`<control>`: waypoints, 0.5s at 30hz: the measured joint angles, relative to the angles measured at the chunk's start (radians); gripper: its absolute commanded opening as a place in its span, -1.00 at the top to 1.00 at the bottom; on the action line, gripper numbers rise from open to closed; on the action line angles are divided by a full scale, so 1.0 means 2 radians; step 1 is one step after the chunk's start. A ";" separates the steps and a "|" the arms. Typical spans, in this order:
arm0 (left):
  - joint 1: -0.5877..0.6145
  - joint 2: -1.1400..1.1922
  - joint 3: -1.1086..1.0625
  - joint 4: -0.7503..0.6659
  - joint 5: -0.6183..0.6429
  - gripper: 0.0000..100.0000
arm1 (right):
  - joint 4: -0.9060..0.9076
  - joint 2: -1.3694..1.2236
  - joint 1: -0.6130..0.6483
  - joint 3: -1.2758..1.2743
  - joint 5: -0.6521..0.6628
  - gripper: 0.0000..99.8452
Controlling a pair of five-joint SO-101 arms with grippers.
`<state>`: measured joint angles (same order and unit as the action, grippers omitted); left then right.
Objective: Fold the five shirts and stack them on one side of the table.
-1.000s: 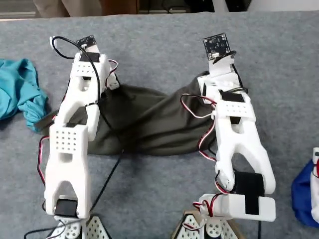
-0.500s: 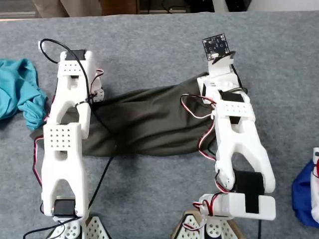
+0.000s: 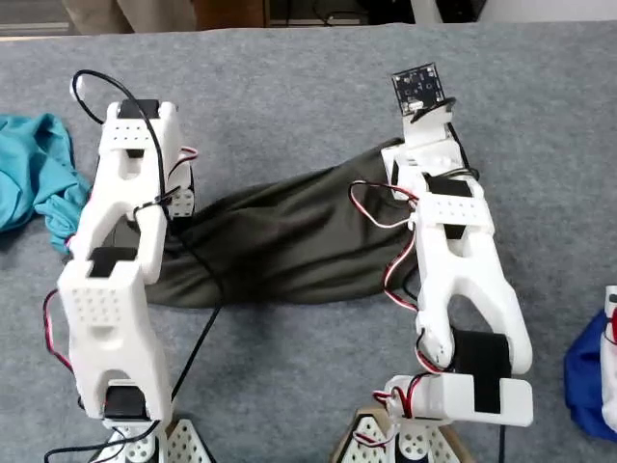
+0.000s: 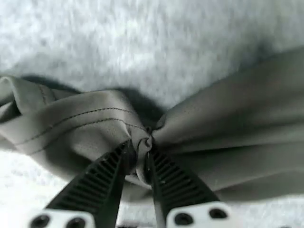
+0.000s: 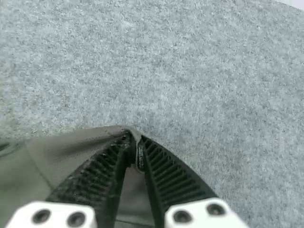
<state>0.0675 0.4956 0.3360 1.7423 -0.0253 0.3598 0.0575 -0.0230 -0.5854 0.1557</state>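
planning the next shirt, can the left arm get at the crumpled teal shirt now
Probably not yet: the left pincer is shut on the olive-green cloth shirt. The crumpled teal shirt lies close beside that arm, nothing between, so after letting go it likely could.

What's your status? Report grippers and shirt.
Left gripper shut on olive shirt. Right gripper shut on its opposite end. Teal shirt, blue shirt lie at table edges, apart.

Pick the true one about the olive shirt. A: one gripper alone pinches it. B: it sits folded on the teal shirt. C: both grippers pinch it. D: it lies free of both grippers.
C: the left gripper and the right gripper are each shut on the olive shirt.
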 measured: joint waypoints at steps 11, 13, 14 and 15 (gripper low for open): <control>0.000 -0.290 -0.284 0.000 -0.068 0.96 | 0.000 0.000 0.000 0.000 0.000 0.99; 0.000 -0.344 -0.342 0.000 -0.077 0.96 | 0.000 0.000 0.003 0.000 0.000 0.99; 0.000 -0.368 -0.371 0.000 -0.081 0.96 | 0.000 -0.001 0.007 0.000 0.000 0.99; 0.000 -0.393 -0.397 0.000 -0.081 0.96 | 0.000 -0.003 0.013 0.000 0.000 0.99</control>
<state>0.0675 -0.2900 -0.4572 1.7423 -0.1880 0.3598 0.0514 0.0031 -0.5854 0.1557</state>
